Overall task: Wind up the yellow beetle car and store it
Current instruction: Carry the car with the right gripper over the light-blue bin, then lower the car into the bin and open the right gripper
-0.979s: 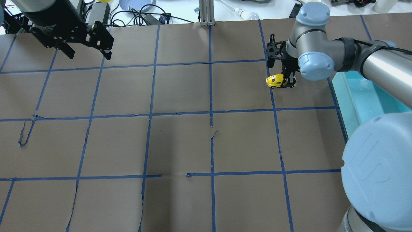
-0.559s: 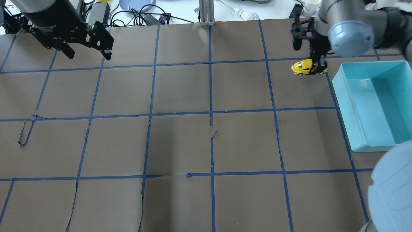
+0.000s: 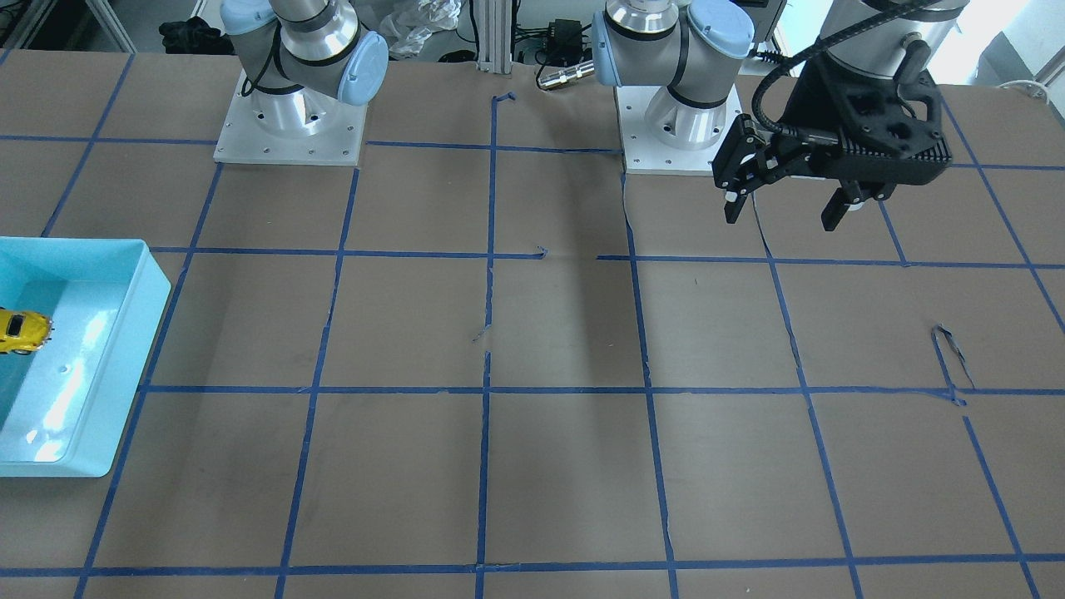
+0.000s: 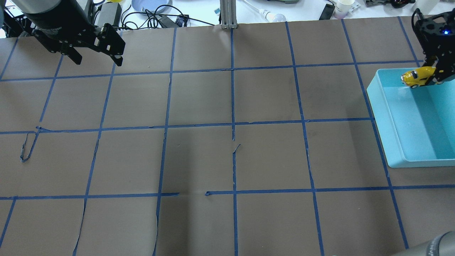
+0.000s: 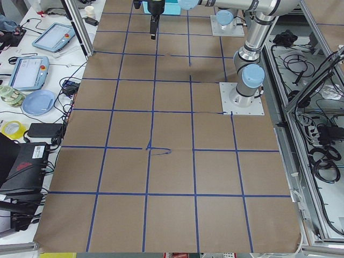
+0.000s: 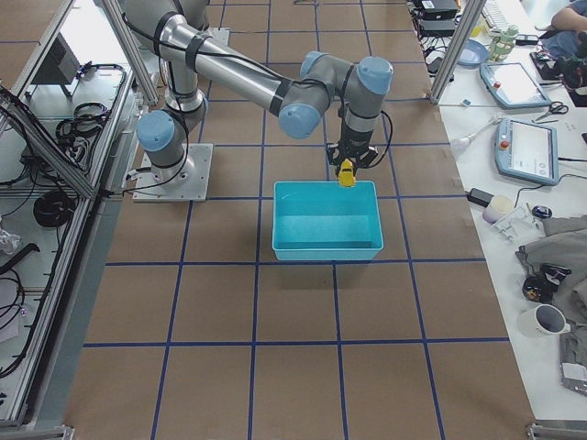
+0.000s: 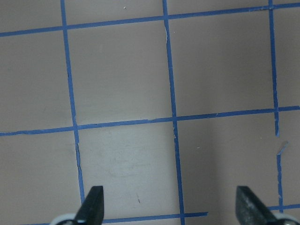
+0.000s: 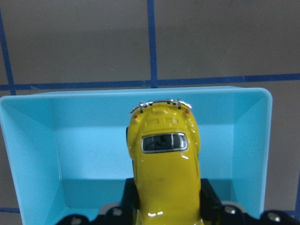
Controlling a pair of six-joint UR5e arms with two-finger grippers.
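Bright even overhead light; soft shadow on table (image 4: 199, 160); glare in bin (image 3: 50, 416); yellow beetle car (image 8: 164, 178) glints.

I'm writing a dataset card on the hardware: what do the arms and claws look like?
The left arm and right arm are silver tubes with pale-blue joint caps. The left claw and right claw are black, angular and two-fingered. A black cable loops to the left wrist; a blue light shows on the right claw's body.

Left arm (image 3: 676, 43): reaches out from its base and is held up high.
Left claw (image 4: 97, 61): points down, fingers spread wide, holding nothing.
Right arm (image 6: 240, 75): stretched far out, bent at the elbow.
Right claw (image 4: 438, 75): points down, pinched tight on the yellow beetle car (image 4: 414, 77).
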